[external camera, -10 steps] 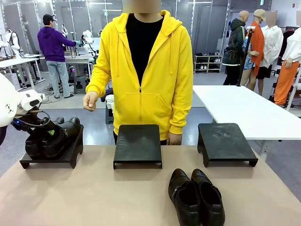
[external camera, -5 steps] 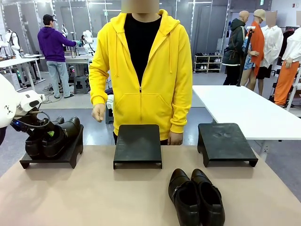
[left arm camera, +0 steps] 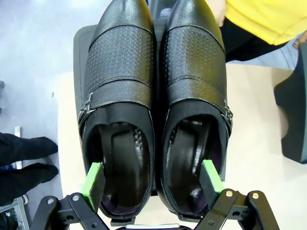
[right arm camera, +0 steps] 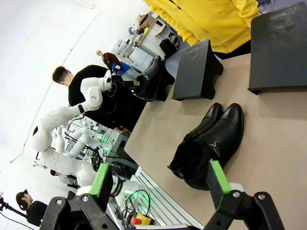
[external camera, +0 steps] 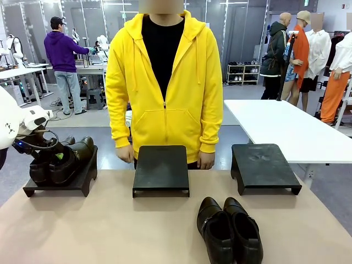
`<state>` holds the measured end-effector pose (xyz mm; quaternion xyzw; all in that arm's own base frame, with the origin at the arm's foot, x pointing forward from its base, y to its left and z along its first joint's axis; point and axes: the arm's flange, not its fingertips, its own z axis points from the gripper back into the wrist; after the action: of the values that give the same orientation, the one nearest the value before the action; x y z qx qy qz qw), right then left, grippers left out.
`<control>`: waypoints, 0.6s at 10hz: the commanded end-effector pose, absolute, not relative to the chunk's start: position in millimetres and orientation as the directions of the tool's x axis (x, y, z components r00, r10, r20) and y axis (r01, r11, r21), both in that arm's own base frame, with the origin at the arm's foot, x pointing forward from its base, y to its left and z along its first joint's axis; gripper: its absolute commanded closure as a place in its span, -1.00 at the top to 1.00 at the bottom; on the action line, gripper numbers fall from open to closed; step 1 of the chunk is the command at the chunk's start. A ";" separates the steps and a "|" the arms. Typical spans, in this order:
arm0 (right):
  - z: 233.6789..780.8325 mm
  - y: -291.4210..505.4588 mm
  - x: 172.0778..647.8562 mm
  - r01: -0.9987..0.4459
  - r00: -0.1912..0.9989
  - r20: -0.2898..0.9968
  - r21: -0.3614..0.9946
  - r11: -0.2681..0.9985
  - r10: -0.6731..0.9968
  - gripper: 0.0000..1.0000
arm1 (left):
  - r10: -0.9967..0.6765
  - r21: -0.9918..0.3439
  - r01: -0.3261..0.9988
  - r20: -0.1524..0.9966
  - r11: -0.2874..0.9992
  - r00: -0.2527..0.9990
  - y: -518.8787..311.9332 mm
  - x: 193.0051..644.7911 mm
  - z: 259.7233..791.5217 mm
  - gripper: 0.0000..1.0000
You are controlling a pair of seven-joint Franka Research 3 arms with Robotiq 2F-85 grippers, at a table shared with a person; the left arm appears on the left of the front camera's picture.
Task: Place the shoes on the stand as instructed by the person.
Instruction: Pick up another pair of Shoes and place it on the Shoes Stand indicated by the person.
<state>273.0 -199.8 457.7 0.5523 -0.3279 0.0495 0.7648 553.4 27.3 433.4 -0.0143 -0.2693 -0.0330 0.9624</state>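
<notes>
Front view first: the person (external camera: pixel 163 82) in the yellow hoodie stands at the far side of the table (external camera: pixel 99 231), both hands hanging down at the back corners of the middle stand (external camera: pixel 161 168). There are three black stands in a row. The left stand (external camera: pixel 83 182) has the first pair (external camera: pixel 69 162) of black shoes on it, toes pointing away from me, and my left gripper (external camera: pixel 55 156) is right down at the heel end of them. The right stand (external camera: pixel 264 165) has nothing on it. The second pair (external camera: pixel 229 231) sits on the bare table close to my side, a bit right of the middle, the two shoes side by side and touching.

Left wrist view: looking straight down into the first pair (left arm camera: pixel 153 96), textured tops with a strap and buckle on each. The left gripper (left arm camera: pixel 152 178) is spread wide, released, one green pad over each shoe's opening. Can't tell if the pads touch the leather. The shoes rest flat on the left stand (left arm camera: pixel 79 43).

Right wrist view: the right gripper (right arm camera: pixel 159 178) hangs over the table with its fingers apart and nothing between them. Beyond it lies the second pair (right arm camera: pixel 211 141), then the middle stand (right arm camera: pixel 196 67) and the right stand (right arm camera: pixel 278 45), and farther off the first pair (right arm camera: pixel 154 72) with my left arm (right arm camera: pixel 91 96) reaching in.
</notes>
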 end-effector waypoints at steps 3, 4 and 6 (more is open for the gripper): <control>458.2 -200.1 273.1 -0.448 0.773 0.564 0.810 0.378 -0.290 1.00 | -0.057 -0.010 0.073 0.524 0.997 0.850 29.2 558.5 434.3 1.00; 458.2 -200.1 273.1 -0.448 0.773 0.564 0.810 0.378 -0.290 1.00 | -0.056 -0.010 0.071 0.519 0.997 0.853 27.3 553.4 433.4 1.00; 458.2 -200.1 273.1 -0.448 0.773 0.564 0.810 0.378 -0.290 1.00 | -0.066 -0.139 0.134 0.411 0.981 0.909 56.5 536.5 481.3 1.00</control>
<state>273.0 -199.8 457.6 0.5523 -0.3278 0.0495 0.7649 545.4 32.4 452.9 -0.0499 -0.2422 -0.0370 0.9682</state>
